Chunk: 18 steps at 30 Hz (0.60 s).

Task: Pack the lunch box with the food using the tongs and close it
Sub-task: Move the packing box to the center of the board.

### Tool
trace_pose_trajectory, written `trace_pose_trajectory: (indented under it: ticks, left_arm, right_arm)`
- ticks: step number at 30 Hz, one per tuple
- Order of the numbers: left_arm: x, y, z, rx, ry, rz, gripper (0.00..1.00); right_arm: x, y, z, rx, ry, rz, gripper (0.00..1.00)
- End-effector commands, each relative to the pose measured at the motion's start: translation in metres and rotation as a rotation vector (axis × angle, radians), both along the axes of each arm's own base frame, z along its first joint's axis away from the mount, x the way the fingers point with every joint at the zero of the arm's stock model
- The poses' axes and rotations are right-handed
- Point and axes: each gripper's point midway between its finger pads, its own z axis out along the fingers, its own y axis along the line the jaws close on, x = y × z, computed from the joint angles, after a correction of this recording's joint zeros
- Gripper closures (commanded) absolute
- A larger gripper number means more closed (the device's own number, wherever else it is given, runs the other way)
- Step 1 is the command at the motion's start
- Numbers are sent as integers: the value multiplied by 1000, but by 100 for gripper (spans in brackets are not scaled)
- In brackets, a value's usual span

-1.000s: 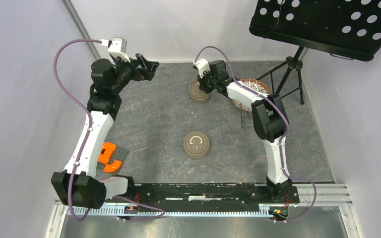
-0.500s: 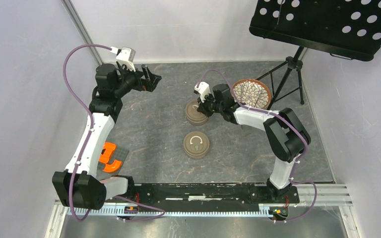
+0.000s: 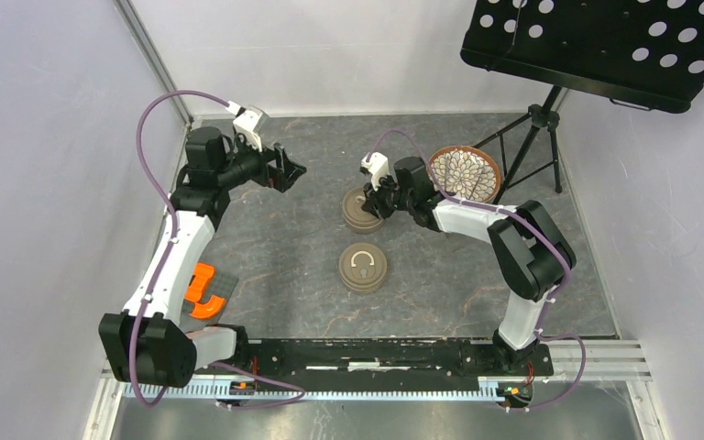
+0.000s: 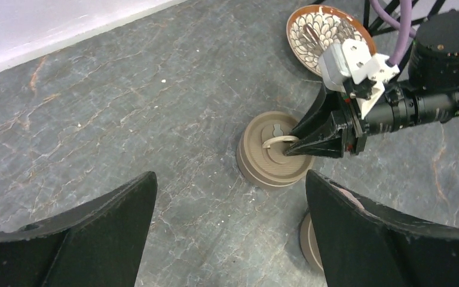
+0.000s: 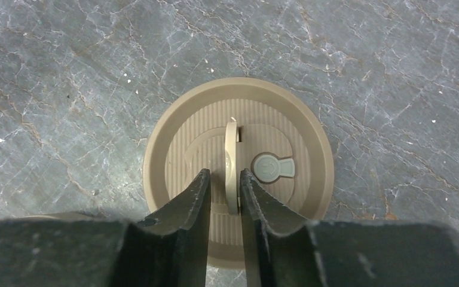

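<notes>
A round tan lunch box with a ribbed lid stands on the table; its ring handle is upright. My right gripper is low over the lid, its jaws a little apart on either side of the handle; a gap shows on the left side, so it is open. A second round tan container stands just nearer. My left gripper hovers wide open above the table to the left, holding nothing. The food is out of view; the tongs appear to lie on the patterned plate.
A patterned plate lies behind the right arm, with the metal tongs apparently on it. A black music stand on a tripod stands at the back right. An orange piece lies beside the left arm.
The right gripper brought the far lunch box nearer, set it down, and has now parted its jaws round the handle. The left gripper swung rightward and slightly nearer.
</notes>
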Motion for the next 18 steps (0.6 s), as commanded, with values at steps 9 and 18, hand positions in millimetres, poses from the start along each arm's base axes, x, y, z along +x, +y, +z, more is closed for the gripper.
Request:
trace_pose_trajectory:
  ticks: [9,18]
  left_arm:
    - [-24,-29,-33,202,-66,-345,1]
    - [-34,-78,-98,435,-84,-611,23]
  right_arm:
    - [12,6,89,204,-12,-14,58]
    - [36,-33,65,125,60,-195,65]
